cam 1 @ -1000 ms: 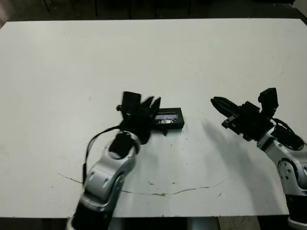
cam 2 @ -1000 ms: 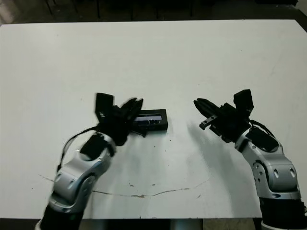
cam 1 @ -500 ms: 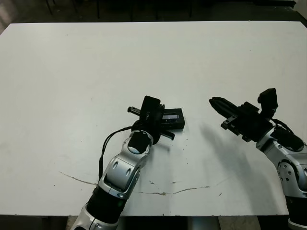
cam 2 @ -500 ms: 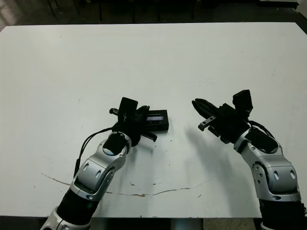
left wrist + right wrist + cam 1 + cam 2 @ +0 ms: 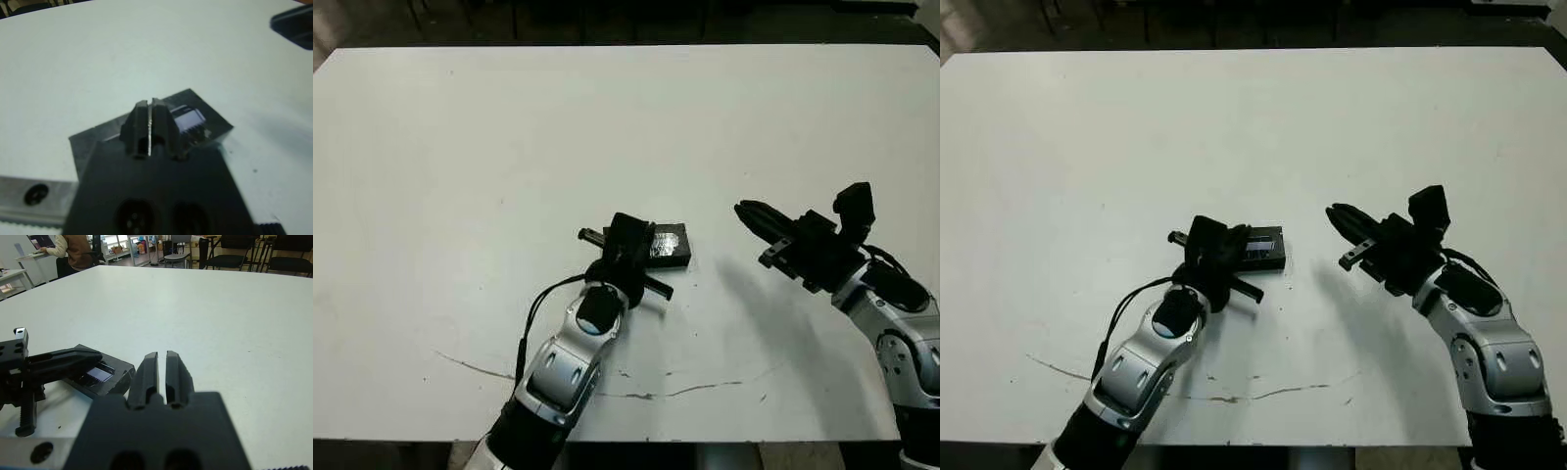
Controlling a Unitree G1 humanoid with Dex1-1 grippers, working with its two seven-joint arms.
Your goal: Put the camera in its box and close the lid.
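Observation:
A flat black lid (image 5: 670, 242) with a glossy centre panel lies on top of the black box (image 5: 1269, 263) in the middle of the table. The camera is hidden. My left gripper (image 5: 149, 104) is shut, its closed fingertips over the lid's left part with nothing between them; whether they touch the lid I cannot tell. My right gripper (image 5: 742, 210) hovers to the right of the box, a short gap away, pointing at it. Its fingers (image 5: 146, 369) are pressed together and hold nothing.
The white table (image 5: 626, 127) stretches bare behind and to both sides. A thin dark crack line (image 5: 646, 395) runs near the front edge. Beyond the table, the right wrist view shows chairs (image 5: 244, 247) and a person (image 5: 73, 249).
My left gripper has swung right over the box, and its spread fingers have shut. The right gripper has edged slightly toward the box.

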